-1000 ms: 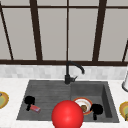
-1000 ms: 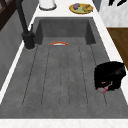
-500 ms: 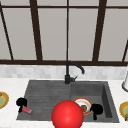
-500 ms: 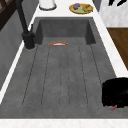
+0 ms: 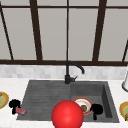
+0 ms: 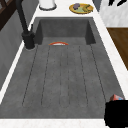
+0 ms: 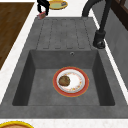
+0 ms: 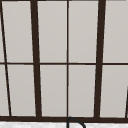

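My left hand (image 5: 14, 103) hangs over the sink's left edge, its fingers pinching a small red block (image 5: 20, 111). That hand (image 7: 43, 6) and the red block (image 7: 42, 15) lie at the far end of the drainboard, next to a yellow plate (image 7: 58, 4). In the left side view the hand (image 6: 116, 116) sits at the near right corner with the block (image 6: 115, 97) just above it. My right hand (image 5: 96, 109) floats over the basin, beside a red-rimmed plate (image 5: 82, 105) carrying a brown lump (image 7: 64, 80).
A big red ball (image 5: 67, 114) hangs in front of the sink. The black faucet (image 5: 72, 71) stands at the back. Yellow plates sit on the counter at left (image 5: 2, 100) and right (image 5: 123, 108). A white container (image 5: 125, 82) stands at the far right.
My left hand has carried the red block leftward across the drainboard to the sink's left edge. The right hand has stayed put.
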`<state>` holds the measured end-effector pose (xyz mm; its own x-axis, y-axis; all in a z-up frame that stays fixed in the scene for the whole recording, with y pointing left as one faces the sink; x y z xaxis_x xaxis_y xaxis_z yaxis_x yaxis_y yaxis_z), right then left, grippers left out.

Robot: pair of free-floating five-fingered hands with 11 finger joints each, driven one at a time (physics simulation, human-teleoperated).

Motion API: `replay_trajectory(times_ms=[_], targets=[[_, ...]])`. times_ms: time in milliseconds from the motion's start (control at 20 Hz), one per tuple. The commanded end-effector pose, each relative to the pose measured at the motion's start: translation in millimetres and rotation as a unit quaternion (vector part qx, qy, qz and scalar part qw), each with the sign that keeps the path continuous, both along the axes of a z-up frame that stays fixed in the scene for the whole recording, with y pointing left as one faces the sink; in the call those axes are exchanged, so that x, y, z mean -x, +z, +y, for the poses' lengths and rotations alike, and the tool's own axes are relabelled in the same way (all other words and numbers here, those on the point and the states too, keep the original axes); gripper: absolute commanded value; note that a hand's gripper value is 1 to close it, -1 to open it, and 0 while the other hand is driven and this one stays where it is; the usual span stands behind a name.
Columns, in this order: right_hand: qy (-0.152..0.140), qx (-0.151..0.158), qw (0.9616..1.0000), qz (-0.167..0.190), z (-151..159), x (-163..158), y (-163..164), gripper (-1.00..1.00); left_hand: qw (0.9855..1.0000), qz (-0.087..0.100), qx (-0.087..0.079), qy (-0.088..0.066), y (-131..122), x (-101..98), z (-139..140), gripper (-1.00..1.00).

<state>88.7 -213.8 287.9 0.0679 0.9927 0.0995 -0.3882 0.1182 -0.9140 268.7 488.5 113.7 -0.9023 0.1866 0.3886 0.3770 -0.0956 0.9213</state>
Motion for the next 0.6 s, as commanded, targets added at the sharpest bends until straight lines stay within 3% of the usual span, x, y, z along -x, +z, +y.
replay_trajectory(times_ms=[0,200,300,400,450,550], targets=[[0.000,0.000,1.0000,0.000,0,0,0,0.00,0.9998,0.000,0.020,0.008,-15,0.0,29,1.00],[0.000,0.000,1.0000,0.000,0,0,0,0.00,0.9967,-0.006,0.081,0.007,-17,-0.7,47,1.00],[0.000,0.000,1.0000,0.000,0,0,0,0.00,0.9941,-0.005,0.108,0.013,-14,0.7,55,1.00],[0.000,0.000,1.0000,0.000,0,0,0,0.00,0.9909,-0.006,0.132,0.029,-6,13.4,58,1.00],[0.000,0.000,1.0000,0.000,0,0,0,0.00,0.9895,0.013,0.140,0.033,15,9.4,59,1.00],[0.000,0.000,1.0000,0.000,0,0,0,0.00,0.9903,0.026,0.132,0.032,29,11.4,64,1.00]])
